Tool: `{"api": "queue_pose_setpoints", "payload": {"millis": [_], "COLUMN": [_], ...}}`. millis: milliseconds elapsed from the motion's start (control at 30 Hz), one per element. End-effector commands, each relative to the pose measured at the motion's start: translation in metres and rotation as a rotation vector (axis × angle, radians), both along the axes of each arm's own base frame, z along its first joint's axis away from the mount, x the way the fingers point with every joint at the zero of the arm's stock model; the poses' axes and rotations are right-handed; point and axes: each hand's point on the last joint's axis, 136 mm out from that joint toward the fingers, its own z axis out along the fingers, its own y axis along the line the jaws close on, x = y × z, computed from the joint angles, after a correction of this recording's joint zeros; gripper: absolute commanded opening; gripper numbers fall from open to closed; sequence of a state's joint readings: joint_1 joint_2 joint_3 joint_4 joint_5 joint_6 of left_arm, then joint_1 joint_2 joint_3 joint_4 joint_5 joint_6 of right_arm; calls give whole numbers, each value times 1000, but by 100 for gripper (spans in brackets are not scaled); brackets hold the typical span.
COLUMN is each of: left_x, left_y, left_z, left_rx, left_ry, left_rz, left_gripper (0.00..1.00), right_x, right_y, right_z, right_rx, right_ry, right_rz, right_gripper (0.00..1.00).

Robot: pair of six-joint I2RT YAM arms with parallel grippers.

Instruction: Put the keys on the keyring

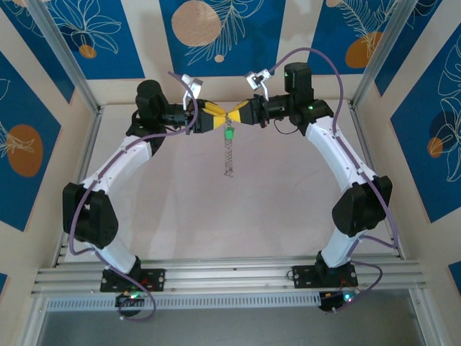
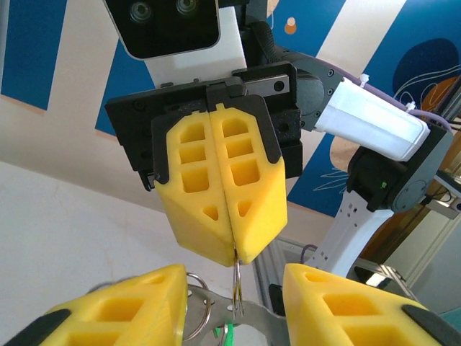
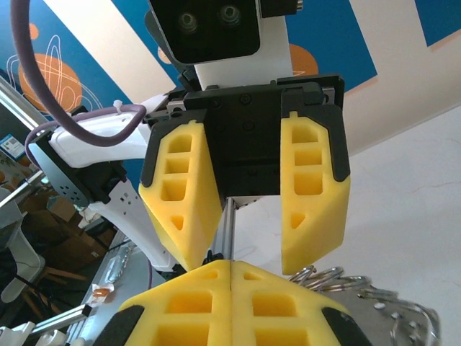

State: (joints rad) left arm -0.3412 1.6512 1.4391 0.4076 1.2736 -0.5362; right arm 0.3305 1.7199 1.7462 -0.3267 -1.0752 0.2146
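Both grippers meet tip to tip, raised over the back of the table. My right gripper is shut on a thin metal ring of the keyring. From there the grey keyring hangs straight down. The green-headed key dangles just under the fingertips. My left gripper is open, its yellow fingers standing either side of the pinched ring and apart from it. More split rings and a flat grey plate with holes hang beside the grip.
The pale table lies below the hanging keyring. Aluminium frame posts and blue patterned walls close in the back and sides. A rail carries the arm bases at the near edge.
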Motion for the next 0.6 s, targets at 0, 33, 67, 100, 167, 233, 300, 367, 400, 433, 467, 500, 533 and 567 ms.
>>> {"api": "queue_pose_setpoints", "payload": {"millis": [0, 33, 67, 100, 167, 233, 300, 367, 400, 433, 467, 500, 533, 567], "left_x": [-3, -4, -5, -5, -6, -6, -8, -9, -9, -10, -11, -12, -12, -12], "left_y": [0, -1, -1, -2, -3, -4, -6, -7, -8, -9, -9, -9, -9, -9], "left_z": [12, 12, 13, 13, 12, 11, 10, 10, 9, 8, 8, 8, 7, 7], "left_rx": [-19, -20, -20, -21, -22, -22, -21, -21, -20, -20, -18, -18, -18, -17], "left_ry": [-49, -50, -50, -49, -48, -47, -44, -43, -41, -41, -38, -38, -38, -36], "left_rz": [-36, -44, -49, -51, -56, -59, -69, -77, -80, -85, -90, -94, -95, -95], "left_gripper": [37, 36, 35, 34, 31, 28, 26, 24, 24, 24, 24, 24, 24, 24], "right_x": [-5, -5, -4, -4, -4, -3, -3, -3, -3, -3, -2, -2, -2, -1], "right_y": [2, 2, 3, 3, 3, 3, 3, 3, 3, 3, 3, 3, 3, 3], "right_z": [11, 10, 10, 9, 10, 8, 8, 9, 8, 8, 7, 7, 7, 7], "right_rx": [20, 20, 19, 19, 19, 18, 18, 18, 17, 17, 16, 15, 14, 14], "right_ry": [-30, -30, -29, -28, -29, -26, -28, -29, -28, -28, -28, -27, -27, -29], "right_rz": [39, 39, 38, 38, 38, 38, 37, 36, 35, 35, 32, 31, 30, 27], "right_gripper": [0, 0, 0, 0, 0, 0, 0, 0, 0, 0, 0, 0, 0, 0]}}
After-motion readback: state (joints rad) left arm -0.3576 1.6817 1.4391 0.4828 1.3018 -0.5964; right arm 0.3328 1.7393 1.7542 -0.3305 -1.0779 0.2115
